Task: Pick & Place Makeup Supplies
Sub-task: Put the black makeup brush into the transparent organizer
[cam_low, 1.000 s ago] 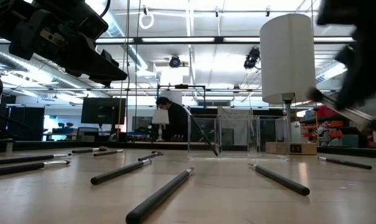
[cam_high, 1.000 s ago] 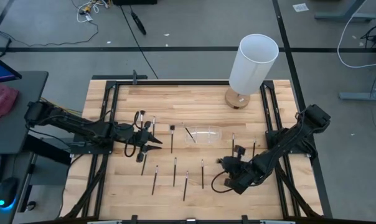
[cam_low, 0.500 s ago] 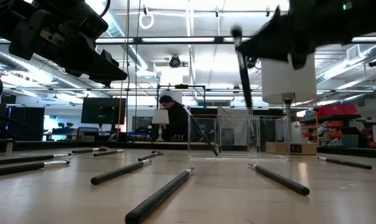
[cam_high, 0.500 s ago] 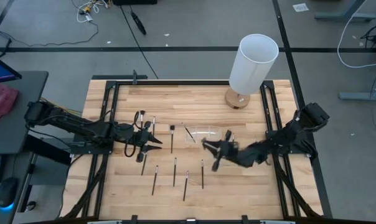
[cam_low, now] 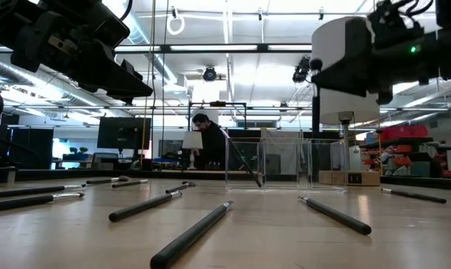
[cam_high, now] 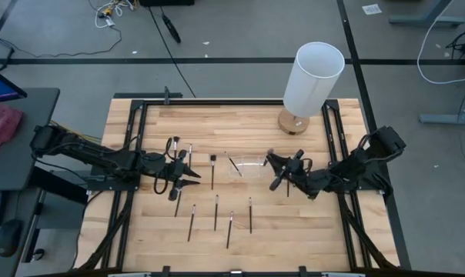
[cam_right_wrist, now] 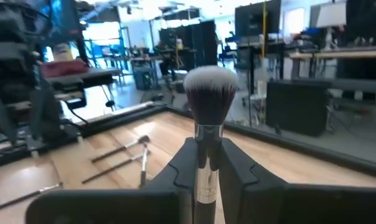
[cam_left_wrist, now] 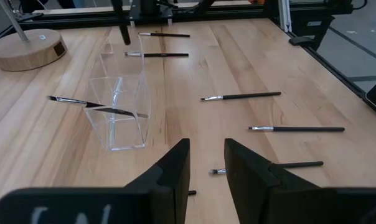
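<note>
Right wrist view: fluffy brush [cam_right_wrist: 210,106] clenched upright in the right gripper [cam_high: 282,172], just right of the clear holder [cam_high: 250,166]. Risk: probably snagging the rim, tipping it. Left gripper [cam_high: 188,175] parted, idle at left.

Dark-handled brushes [cam_high: 215,212] (one white-tipped [cam_right_wrist: 210,81]), white lamp [cam_high: 313,78]

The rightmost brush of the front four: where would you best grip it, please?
Probably mid-handle, coming straight down from above with the left gripper straddling it: that brush lies flat on the table, slim, with bare wood on both sides.
</note>
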You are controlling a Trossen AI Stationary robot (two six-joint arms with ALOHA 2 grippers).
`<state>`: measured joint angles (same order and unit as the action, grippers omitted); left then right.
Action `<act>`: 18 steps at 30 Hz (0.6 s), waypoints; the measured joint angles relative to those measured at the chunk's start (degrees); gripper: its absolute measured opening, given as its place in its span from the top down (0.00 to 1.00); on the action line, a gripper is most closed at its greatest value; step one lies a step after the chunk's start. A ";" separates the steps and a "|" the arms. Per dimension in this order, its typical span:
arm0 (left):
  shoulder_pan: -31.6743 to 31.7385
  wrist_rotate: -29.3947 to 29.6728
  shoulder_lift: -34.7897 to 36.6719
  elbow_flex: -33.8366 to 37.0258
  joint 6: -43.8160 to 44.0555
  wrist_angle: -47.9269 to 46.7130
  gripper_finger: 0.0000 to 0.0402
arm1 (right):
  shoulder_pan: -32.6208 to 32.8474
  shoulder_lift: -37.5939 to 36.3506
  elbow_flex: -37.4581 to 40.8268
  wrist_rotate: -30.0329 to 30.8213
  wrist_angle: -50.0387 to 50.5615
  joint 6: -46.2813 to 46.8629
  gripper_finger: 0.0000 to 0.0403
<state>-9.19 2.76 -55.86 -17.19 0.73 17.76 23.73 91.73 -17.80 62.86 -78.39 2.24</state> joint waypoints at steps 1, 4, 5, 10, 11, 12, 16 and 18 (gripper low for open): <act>0.00 0.00 0.00 0.00 0.00 0.00 0.75 | -0.49 0.20 0.00 0.38 0.88 1.04 0.92; 0.00 0.00 0.00 0.00 0.04 -0.02 0.75 | -1.59 0.84 0.04 1.19 3.74 4.23 0.92; 0.00 0.00 0.00 0.00 0.04 0.00 0.75 | -1.78 0.94 0.04 1.19 4.57 5.38 0.92; 0.00 0.00 0.00 0.00 0.04 -0.02 0.75 | -2.02 1.98 0.04 1.19 9.32 12.32 0.92; 0.00 0.00 0.00 0.00 0.04 -0.01 0.75 | -2.02 2.12 0.04 1.21 9.75 13.33 0.92; 0.00 0.00 0.00 0.00 0.04 -0.01 0.75 | -2.02 2.31 0.04 1.21 9.95 13.89 0.92; 0.00 0.00 0.00 0.00 0.02 -0.01 0.75 | -2.02 2.71 0.04 2.12 10.03 14.23 0.92; 0.00 0.00 0.00 0.00 0.02 0.00 0.75 | -2.13 3.10 0.04 2.20 10.07 14.25 0.92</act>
<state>-9.19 2.76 -55.86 -17.19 0.75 17.76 21.60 94.83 -17.76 65.06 -68.31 16.49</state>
